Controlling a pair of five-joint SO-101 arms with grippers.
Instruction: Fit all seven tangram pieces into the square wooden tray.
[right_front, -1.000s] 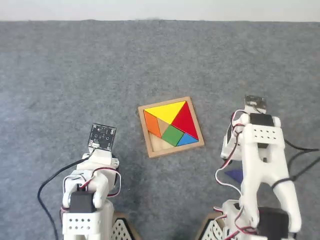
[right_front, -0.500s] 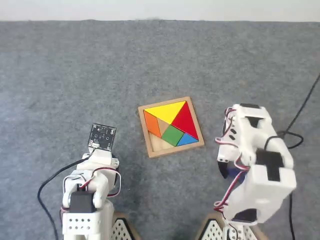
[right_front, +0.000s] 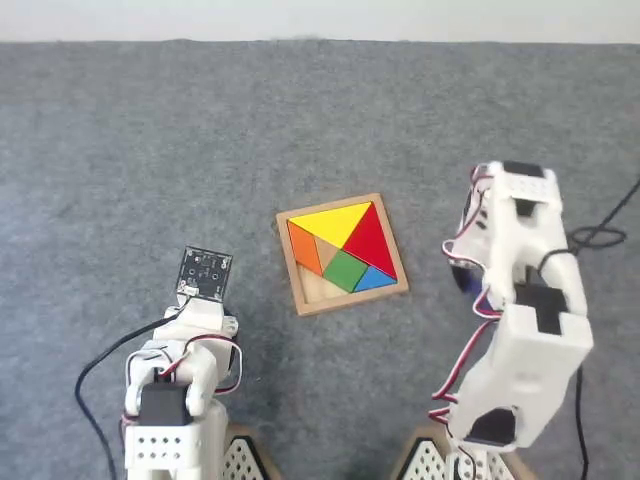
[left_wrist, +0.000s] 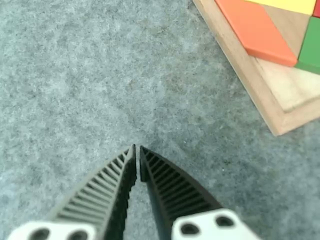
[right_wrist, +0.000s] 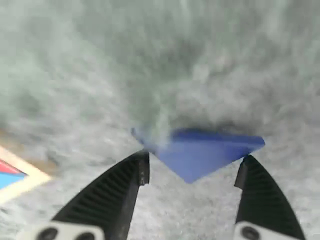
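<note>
Right arm's fingers (right_wrist: 122, 192) spread wide. Dark blue wooden triangle (right_wrist: 200, 150) spans between tips, seemingly clamped by its ends for carrying. Square wooden tray (right_front: 355, 299) well apart from these fingers. Bare corner slot (right_front: 320, 290) probably waits for this piece. Left arm's fingers (left_wrist: 117, 182) pressed together, empty, near tray corner, likely parked clear of work.

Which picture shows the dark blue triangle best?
The right wrist view: the dark blue wooden triangle sits close, held in the right hand. The high view catches a blue sliver beside that arm. The left wrist view faces the square wooden tray.
</note>
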